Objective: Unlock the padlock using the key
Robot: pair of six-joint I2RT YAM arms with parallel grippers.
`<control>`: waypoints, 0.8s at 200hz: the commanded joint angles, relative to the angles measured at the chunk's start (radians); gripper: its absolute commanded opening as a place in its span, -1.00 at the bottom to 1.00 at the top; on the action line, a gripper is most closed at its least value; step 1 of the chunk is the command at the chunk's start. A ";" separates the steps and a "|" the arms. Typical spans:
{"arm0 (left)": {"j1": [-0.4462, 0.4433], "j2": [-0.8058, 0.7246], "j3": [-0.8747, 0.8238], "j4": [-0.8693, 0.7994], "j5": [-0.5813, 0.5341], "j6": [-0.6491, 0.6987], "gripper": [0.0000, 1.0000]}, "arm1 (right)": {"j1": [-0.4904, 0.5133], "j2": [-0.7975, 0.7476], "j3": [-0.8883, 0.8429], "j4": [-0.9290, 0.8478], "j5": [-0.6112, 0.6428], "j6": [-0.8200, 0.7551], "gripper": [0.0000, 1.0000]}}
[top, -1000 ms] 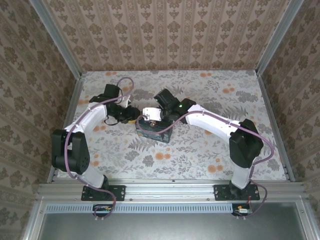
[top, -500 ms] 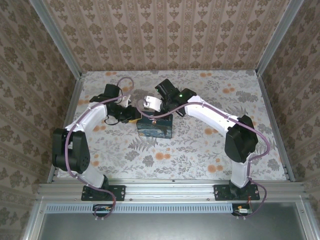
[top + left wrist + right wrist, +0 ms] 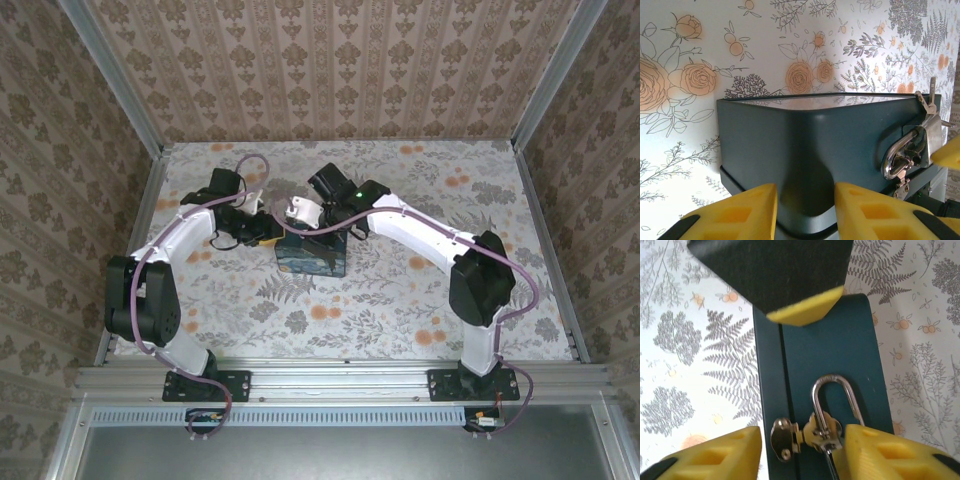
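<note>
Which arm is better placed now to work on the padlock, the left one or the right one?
Right, probably. The right fingers stand open on either side of the padlock, directly over it. The left fingers are part open at a corner of the box.

We see the left arm [image 3: 170, 240] and right arm [image 3: 425, 238] shelled white, with black joints [image 3: 135, 300], mauve cables [image 3: 250, 158] alongside, and yellow pads [image 3: 740, 215] on the left tool [image 3: 805, 212] and right tool [image 3: 802, 452].
</note>
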 commanded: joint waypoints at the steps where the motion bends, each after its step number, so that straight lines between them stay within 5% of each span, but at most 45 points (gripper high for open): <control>1: 0.000 0.022 -0.006 -0.037 -0.017 0.011 -0.31 | -0.023 -0.081 -0.028 -0.007 -0.012 -0.128 0.11; 27: 0.002 0.030 0.018 -0.051 -0.017 0.026 -0.31 | -0.037 -0.142 -0.179 0.134 0.018 -0.323 0.24; 81: 0.001 0.052 0.048 -0.059 0.018 0.038 -0.30 | -0.076 -0.114 -0.163 0.151 -0.066 -0.428 0.19; 160: 0.012 0.098 0.081 -0.057 0.040 0.054 -0.30 | -0.081 -0.021 -0.054 -0.005 -0.082 -0.523 0.18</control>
